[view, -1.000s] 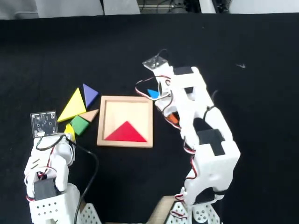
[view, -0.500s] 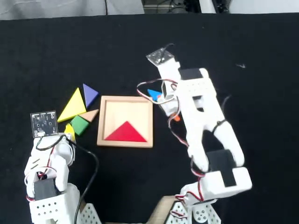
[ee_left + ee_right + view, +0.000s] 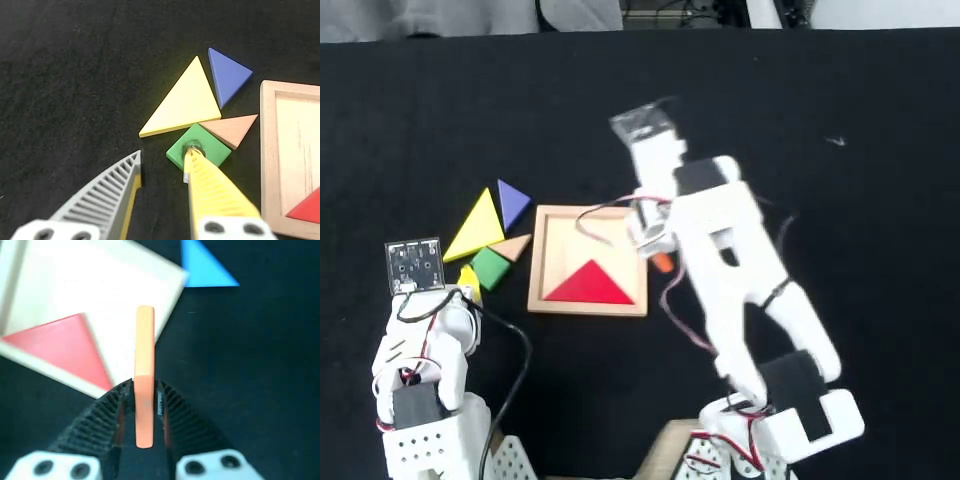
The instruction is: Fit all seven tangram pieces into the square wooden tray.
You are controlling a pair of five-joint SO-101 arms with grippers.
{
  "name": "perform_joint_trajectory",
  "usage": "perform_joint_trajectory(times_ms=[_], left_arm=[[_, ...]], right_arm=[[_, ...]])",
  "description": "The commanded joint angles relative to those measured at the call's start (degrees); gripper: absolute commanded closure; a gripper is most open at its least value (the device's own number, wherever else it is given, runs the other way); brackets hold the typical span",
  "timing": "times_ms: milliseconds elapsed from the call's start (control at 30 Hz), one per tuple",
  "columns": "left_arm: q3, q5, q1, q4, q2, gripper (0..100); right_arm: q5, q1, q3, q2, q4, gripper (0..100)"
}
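Swinging leftward since the earlier frame, the right end effector (image 3: 144,390) is clamping the orange piece (image 3: 145,340) on edge, with the tray (image 3: 536,262) lying just left in the high view.

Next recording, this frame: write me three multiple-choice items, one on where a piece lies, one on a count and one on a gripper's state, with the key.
1. Where does the red triangular piece lie?
A. inside the square wooden tray
B. outside it
C. leaning on its rim

2. How many pieces lie grouped outside the tray with the green square piece, counting it?
A. two
B. four
C. six

3. In what state is the right gripper?
A. open and empty
B. shut on the orange flat piece
C. open around the red triangle

Key:
1 A: the red triangle rests flat on the tray's floor.
2 B: the large yellow triangle, the dark blue triangle, the tan triangle and the green square.
3 B: the jaws clamp the orange piece, which stands on edge.
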Motion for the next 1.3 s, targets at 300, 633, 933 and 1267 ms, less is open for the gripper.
perform_joint_trajectory(times_ms=[300, 633, 933, 1267], left_arm=[[1.1, -0.1, 0.6, 0.1, -0.4, 85], [1.1, -0.1, 0.7, -0.1, -0.4, 85], [1.1, -0.1, 0.7, -0.1, -0.4, 85], [1.1, -0.1, 0.7, -0.1, -0.4, 85]], right_arm=[[-7.4, -5.4, 0.6, -0.4, 0.3, 98.8], [-8.4, -5.4, -1.3, 4.4, -0.6, 98.7], [-8.4, -5.5, -2.2, 4.1, -0.2, 98.7], [-16.6, -8.6, -1.8, 3.6, 2.5, 98.7]])
